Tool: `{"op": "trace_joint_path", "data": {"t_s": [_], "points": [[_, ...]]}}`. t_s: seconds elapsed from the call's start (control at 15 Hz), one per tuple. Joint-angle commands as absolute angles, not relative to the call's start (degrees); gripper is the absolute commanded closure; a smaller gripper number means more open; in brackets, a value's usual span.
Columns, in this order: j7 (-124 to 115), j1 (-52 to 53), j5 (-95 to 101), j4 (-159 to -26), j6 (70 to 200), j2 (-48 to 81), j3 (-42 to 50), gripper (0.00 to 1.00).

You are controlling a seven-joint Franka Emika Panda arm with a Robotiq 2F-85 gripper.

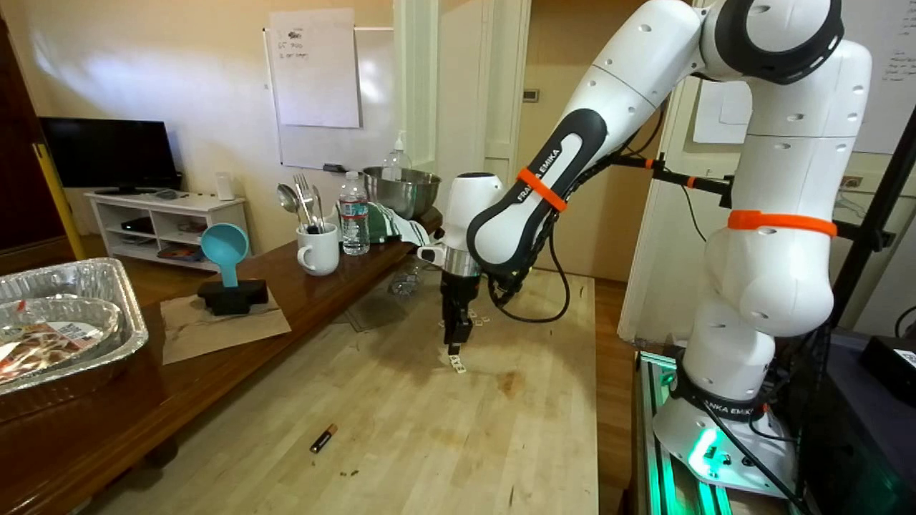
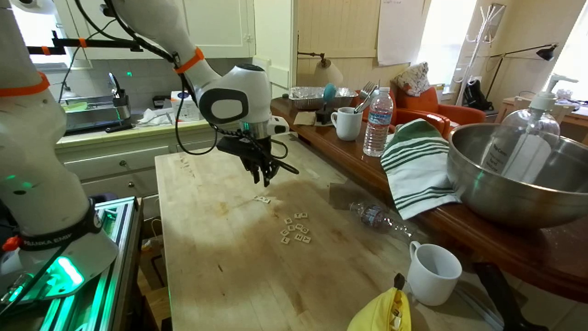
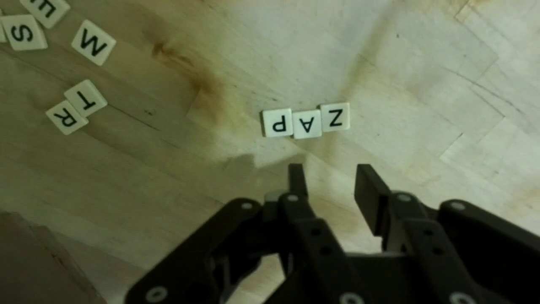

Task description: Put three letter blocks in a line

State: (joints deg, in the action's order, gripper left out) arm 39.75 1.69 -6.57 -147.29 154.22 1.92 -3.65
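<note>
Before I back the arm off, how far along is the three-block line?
Looks done: the Z block, A block and P block lie side by side in a slightly stepped row. In hand: nothing; the gripper is open and holds no block. Left: perhaps only a nudge to even the row.

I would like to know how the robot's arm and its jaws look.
The arm is white and rounded, with black trim, orange straps and white FRANKA EMIKA lettering on black. A silvery collar sits above the jaws, and a black cable loops nearby. The jaws are black and angular, with round fasteners.
</note>
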Motion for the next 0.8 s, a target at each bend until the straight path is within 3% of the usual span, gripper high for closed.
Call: {"op": "trace_joint_path", "data": {"t_s": [0.0,0.27,0.73], "points": [[45.13,1.47,-6.9,-149.83,153.37,-1.11,-3.49,0.29],[45.45,1.74,-5.8,-150.83,153.42,-2.24,-2.92,0.01],[43.98,2.13,-6.06,-149.09,154.02,-0.44,-2.89,0.0]]}}
